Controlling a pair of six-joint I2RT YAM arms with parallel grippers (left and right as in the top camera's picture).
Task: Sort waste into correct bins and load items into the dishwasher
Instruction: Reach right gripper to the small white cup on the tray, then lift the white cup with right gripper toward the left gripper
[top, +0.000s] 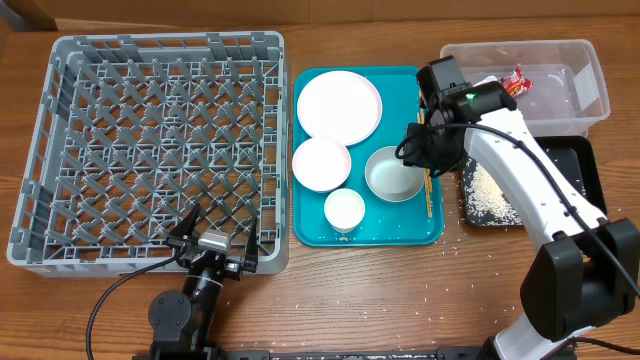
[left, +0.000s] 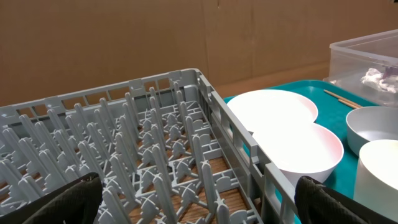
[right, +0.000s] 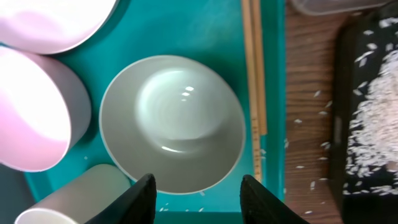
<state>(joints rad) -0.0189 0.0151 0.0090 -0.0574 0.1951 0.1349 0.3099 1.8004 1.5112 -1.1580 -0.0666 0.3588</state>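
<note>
Right hand (right: 198, 186) hovers open above the bowl (right: 171, 121).

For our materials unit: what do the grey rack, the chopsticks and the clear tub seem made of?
Grey rack: moulded matte plastic, judging by its uniform lattice. Chopsticks: wood or bamboo, pale tan and matte. Clear tub: probably plastic, see-through and slightly glossy.

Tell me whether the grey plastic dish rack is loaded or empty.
Empty: the grey plastic dish rack shows only bare pegs overhead.
</note>
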